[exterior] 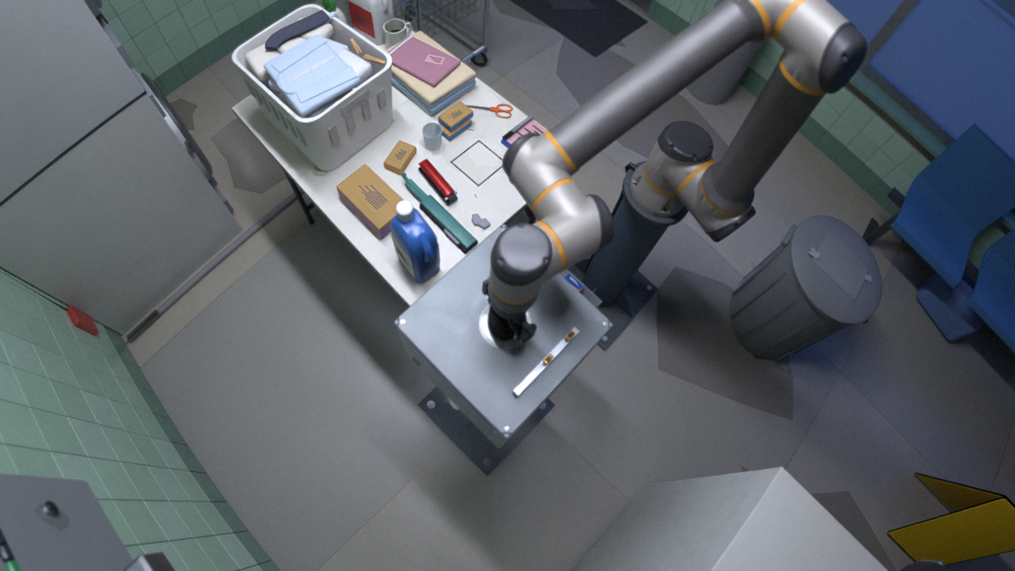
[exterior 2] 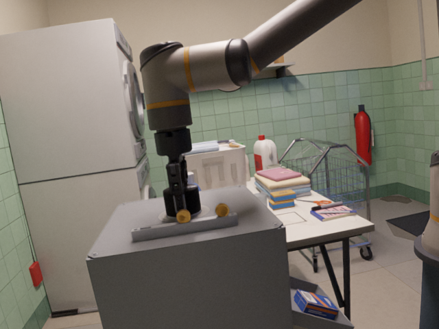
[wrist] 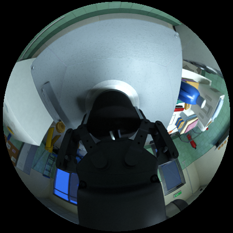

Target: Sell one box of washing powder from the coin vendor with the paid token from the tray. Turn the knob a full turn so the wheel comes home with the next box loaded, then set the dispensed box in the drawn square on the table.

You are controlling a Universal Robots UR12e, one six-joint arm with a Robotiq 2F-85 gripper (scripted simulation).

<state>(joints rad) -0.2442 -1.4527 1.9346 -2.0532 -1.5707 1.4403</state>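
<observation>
The black knob (exterior 2: 184, 202) stands on its pale round plate on top of the grey coin vendor (exterior: 497, 341), and my gripper (wrist: 114, 129) reaches straight down over it and grips it. Just in front of the knob, two yellow tokens (exterior 2: 183, 216) (exterior 2: 222, 209) sit on the grey tray rail (exterior 2: 184, 226) along the vendor's top. A blue and orange box of washing powder (exterior 2: 315, 304) lies in the chute tray low on the vendor's right side. The drawn square (exterior: 477, 162) is on the white table behind the vendor.
The white table (exterior: 397, 156) holds a laundry basket (exterior: 316, 78), folded towels (exterior: 429, 67), a blue detergent bottle (exterior: 415, 245), cardboard boxes, a cup and scissors around the square. A grey bin (exterior: 805, 284) stands right of the arm's base.
</observation>
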